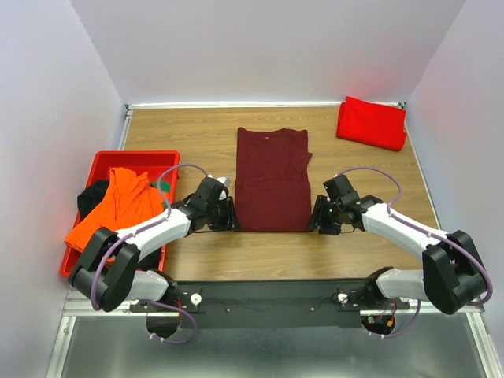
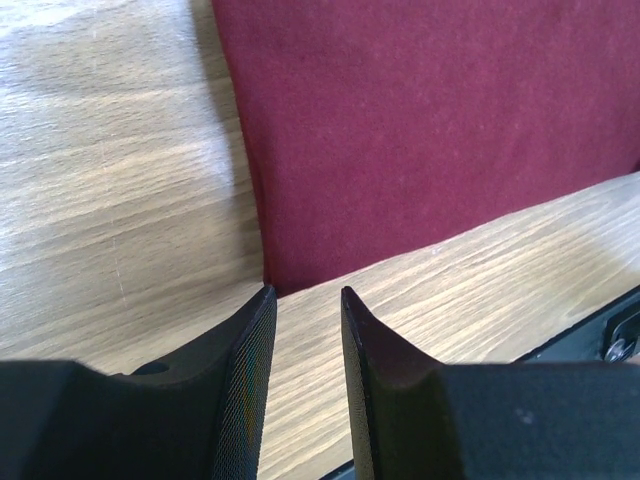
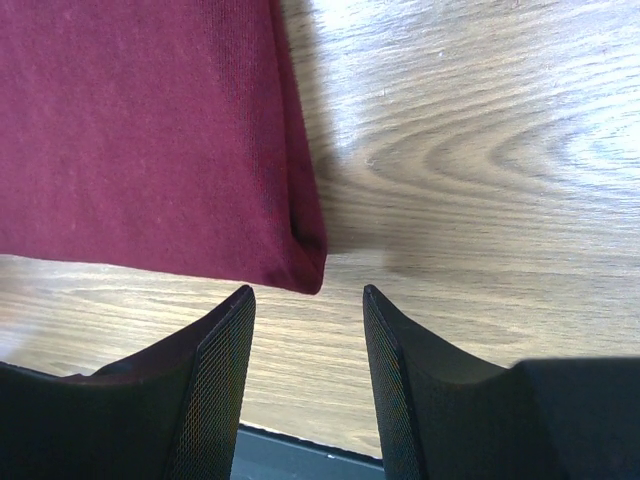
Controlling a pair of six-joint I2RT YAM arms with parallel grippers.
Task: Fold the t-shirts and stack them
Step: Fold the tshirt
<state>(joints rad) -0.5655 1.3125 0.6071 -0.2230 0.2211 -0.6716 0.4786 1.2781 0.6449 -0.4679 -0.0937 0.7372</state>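
A dark maroon t-shirt point(image 1: 272, 179) lies flat on the table, folded into a long strip with its collar at the far end. My left gripper point(image 1: 229, 215) is open and empty at its near left corner point(image 2: 275, 280). My right gripper point(image 1: 317, 216) is open and empty at its near right corner point(image 3: 305, 262). A folded bright red t-shirt point(image 1: 371, 123) lies at the far right corner of the table. An orange t-shirt point(image 1: 118, 206) and a black one point(image 1: 92, 194) lie bunched in the red tray point(image 1: 135, 158) at the left.
The wooden table point(image 1: 197, 142) is walled by white panels at the back and sides. A black rail point(image 1: 260, 295) with the arm bases runs along the near edge.
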